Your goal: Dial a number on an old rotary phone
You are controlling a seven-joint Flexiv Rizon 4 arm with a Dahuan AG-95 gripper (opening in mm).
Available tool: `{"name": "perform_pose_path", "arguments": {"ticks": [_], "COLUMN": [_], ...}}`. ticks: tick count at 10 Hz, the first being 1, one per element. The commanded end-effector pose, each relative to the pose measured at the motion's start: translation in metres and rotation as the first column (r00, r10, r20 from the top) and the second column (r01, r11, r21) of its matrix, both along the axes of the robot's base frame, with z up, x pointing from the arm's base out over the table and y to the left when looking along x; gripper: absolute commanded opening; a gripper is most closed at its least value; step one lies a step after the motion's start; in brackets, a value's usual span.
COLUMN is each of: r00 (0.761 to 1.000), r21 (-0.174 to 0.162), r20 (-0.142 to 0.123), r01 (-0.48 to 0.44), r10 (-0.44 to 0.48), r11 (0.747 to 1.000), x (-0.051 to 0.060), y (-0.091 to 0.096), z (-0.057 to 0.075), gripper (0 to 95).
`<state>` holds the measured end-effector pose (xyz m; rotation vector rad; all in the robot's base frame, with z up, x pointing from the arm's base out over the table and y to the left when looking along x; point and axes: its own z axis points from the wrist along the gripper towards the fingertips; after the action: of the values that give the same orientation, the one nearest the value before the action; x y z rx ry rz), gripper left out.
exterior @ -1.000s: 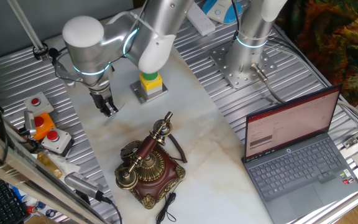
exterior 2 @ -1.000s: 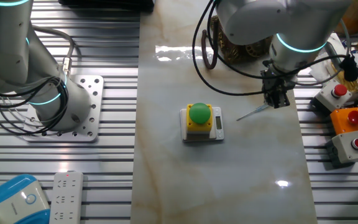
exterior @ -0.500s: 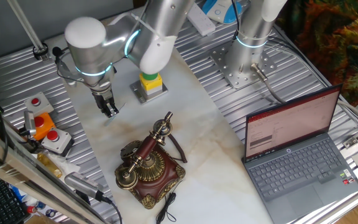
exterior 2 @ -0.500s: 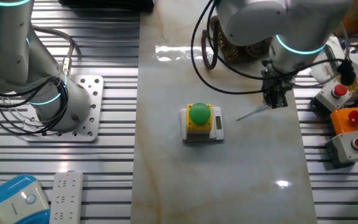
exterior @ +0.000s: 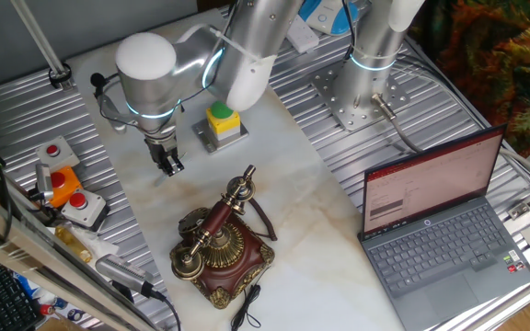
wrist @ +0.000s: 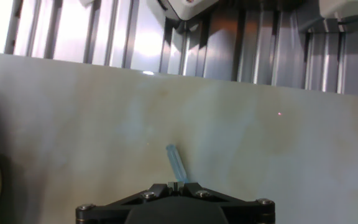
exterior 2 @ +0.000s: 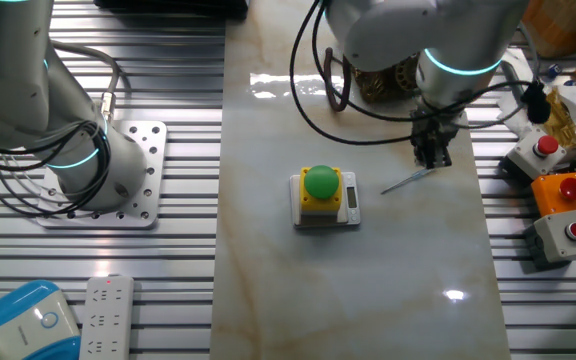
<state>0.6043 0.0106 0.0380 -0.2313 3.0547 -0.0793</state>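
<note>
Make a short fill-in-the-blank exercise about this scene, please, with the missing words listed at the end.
1. The button on the yellow box is ____.
2. The gripper holds a thin ____.
3. The handset of the phone rests on its ____.
4. The laptop has its lid ____.

Missing words: green; stick; cradle; open
</note>
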Motion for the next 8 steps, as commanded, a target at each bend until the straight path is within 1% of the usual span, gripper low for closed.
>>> {"name": "perform_pose_path", "arguments": {"ticks": [1,2,5,8], "r00": [1.0,1.0,0.999,0.999], "r21": [-0.011,-0.008,-0.004,-0.004], "r20": [0.009,0.017,0.022,-0.008], "r01": [-0.006,0.003,0.026,0.032], "r10": [0.006,-0.003,-0.026,-0.032], "r11": [1.0,1.0,1.0,0.999], "x": [0.0005,-0.0014,-0.003,-0.003], "y": [0.0004,0.0003,0.0002,0.0002], "z": [-0.0004,-0.001,-0.0016,-0.0016], "gripper": [0.0,0.0,0.0,0.0]}}
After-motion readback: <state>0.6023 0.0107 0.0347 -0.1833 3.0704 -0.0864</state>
